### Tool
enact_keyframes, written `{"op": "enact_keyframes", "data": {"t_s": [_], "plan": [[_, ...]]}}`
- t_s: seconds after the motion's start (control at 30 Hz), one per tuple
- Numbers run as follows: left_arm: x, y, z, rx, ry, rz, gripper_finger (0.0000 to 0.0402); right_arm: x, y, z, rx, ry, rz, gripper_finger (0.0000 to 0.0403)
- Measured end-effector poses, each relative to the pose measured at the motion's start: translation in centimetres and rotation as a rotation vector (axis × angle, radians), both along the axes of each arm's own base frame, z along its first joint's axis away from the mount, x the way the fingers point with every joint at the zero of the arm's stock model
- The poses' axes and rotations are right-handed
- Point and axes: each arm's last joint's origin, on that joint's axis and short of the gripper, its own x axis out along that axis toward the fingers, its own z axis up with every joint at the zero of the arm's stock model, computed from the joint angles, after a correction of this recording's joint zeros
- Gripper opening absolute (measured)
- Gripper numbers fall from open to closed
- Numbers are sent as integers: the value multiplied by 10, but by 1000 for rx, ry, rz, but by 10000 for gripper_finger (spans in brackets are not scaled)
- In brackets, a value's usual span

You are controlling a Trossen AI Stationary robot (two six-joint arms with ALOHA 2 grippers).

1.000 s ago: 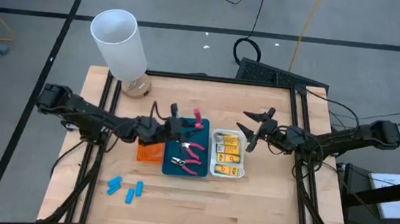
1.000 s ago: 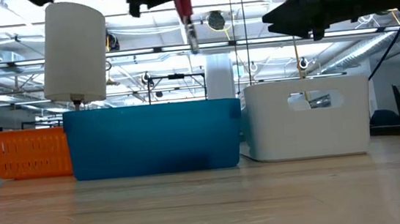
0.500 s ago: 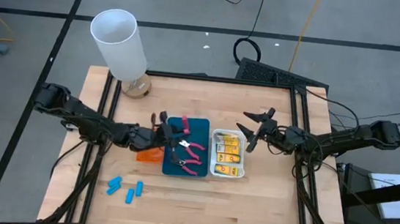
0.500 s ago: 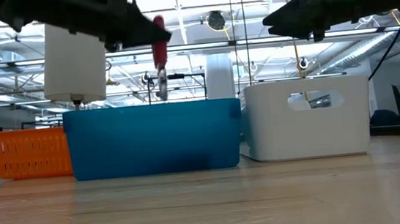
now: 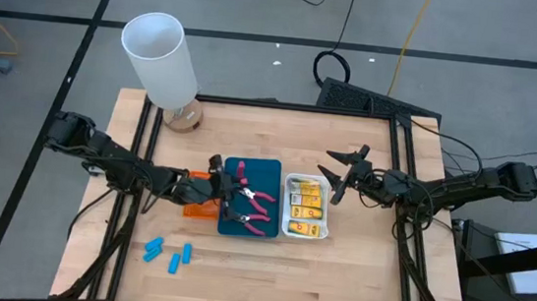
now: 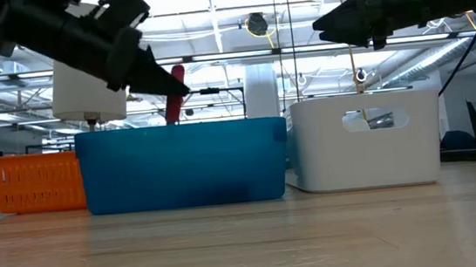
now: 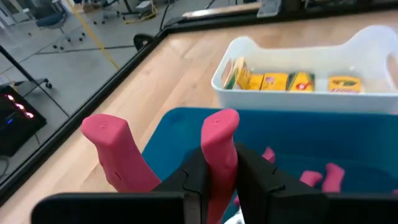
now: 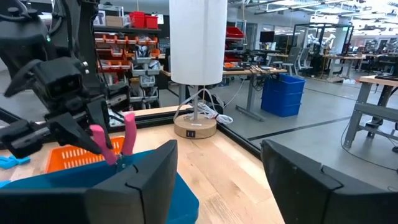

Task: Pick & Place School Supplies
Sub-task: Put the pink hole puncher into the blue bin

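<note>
Down and leftward swings the left gripper (image 5: 216, 164) since a second ago, its jaws pinching one handle of the pink pliers (image 7: 214, 155), now low over the blue tray (image 5: 269, 170)'s left edge. Two more pliers (image 5: 255, 198) lie inside already. Risk, I'd say: gripped by a single handle, the tool could pivot, catch the tray wall and tumble onto the desk (image 5: 355, 277). Right gripper (image 5: 337, 177) hovers beyond the white tray (image 5: 304, 234), jaws spread.

table (image 5: 356, 268): wood | on it: orange tray (image 5: 200, 206), blue tray (image 5: 264, 175), white tray (image 5: 304, 231), lamp base (image 5: 184, 118), light-blue pieces (image 5: 168, 253)
</note>
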Motion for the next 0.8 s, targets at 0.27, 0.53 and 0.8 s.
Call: {"op": "enact_keyframes", "data": {"t_s": [0.27,0.53,0.8], "plan": [[10,10,-27,-19,81,30,55,0,0,0,0,0,0,221],[14,9,-32,-13,71,30,57,0,0,-1,0,7,0,221],[14,9,-33,-21,75,25,100,0,0,-1,-1,8,0,216]]}}
